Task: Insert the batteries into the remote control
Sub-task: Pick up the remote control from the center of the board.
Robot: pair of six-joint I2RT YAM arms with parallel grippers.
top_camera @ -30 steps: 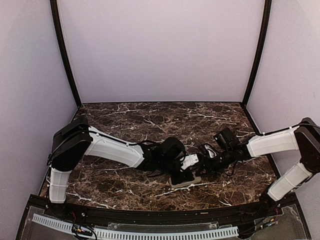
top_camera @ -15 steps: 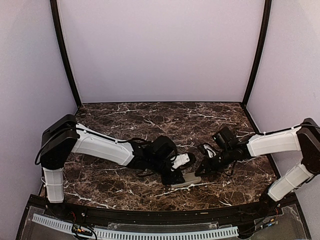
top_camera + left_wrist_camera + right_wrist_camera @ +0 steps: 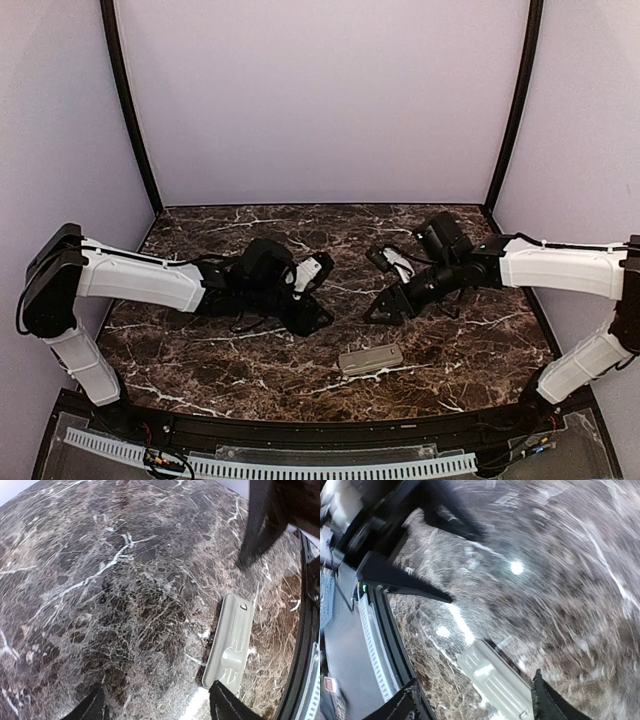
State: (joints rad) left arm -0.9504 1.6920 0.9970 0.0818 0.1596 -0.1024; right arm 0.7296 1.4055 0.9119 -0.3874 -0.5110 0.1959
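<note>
The remote control [image 3: 370,359] lies flat on the marble near the front edge, a light grey bar with its ribbed back cover facing up. It shows again as the remote control [image 3: 231,647] and the remote control [image 3: 497,680] in the two wrist views. My left gripper [image 3: 308,316] hangs to its upper left, open and empty. My right gripper [image 3: 385,305] hangs just above it, also open and empty. Neither touches it. In the wrist views the left gripper [image 3: 157,707] and right gripper [image 3: 475,702] have their fingers spread wide. The batteries are out of view.
The dark marble table [image 3: 250,360] ends in a black front rail [image 3: 300,432] close in front of the remote. Lilac walls close off the back and sides. The right arm's dark finger [image 3: 265,525] reaches into the left wrist view.
Both grippers have opened and drawn back from the remote, the left one to the left, the right one up and back. The remote stays alone on the table.
</note>
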